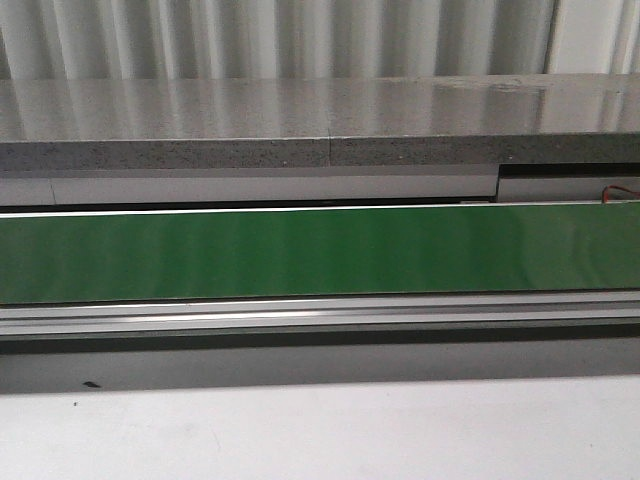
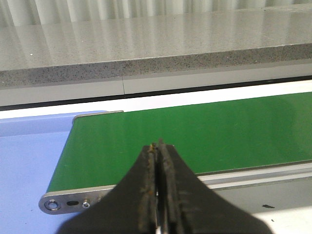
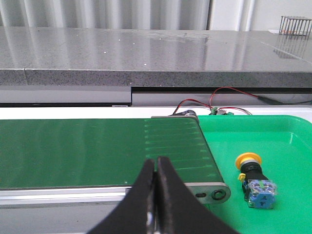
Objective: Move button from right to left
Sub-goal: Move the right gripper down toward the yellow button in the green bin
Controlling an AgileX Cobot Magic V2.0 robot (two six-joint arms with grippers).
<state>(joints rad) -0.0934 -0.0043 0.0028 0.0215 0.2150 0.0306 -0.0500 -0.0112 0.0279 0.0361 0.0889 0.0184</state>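
Observation:
The button (image 3: pixel 254 179) lies on its side in a green tray (image 3: pixel 273 136), just past the right end of the green belt (image 3: pixel 97 151); it has a yellow cap, a dark body and a blue block. My right gripper (image 3: pixel 157 160) is shut and empty, over the belt's near edge, to the left of the button. My left gripper (image 2: pixel 157 144) is shut and empty over the near edge of the belt (image 2: pixel 195 136), near its left end. In the front view only the belt (image 1: pixel 320 250) shows; neither gripper nor the button is in it.
A blue surface (image 2: pixel 24 161) lies past the belt's left end. A grey stone ledge (image 1: pixel 320 120) runs behind the belt. Red wires (image 3: pixel 204 105) sit behind the tray. The belt's metal side rail (image 1: pixel 320 312) runs along its front.

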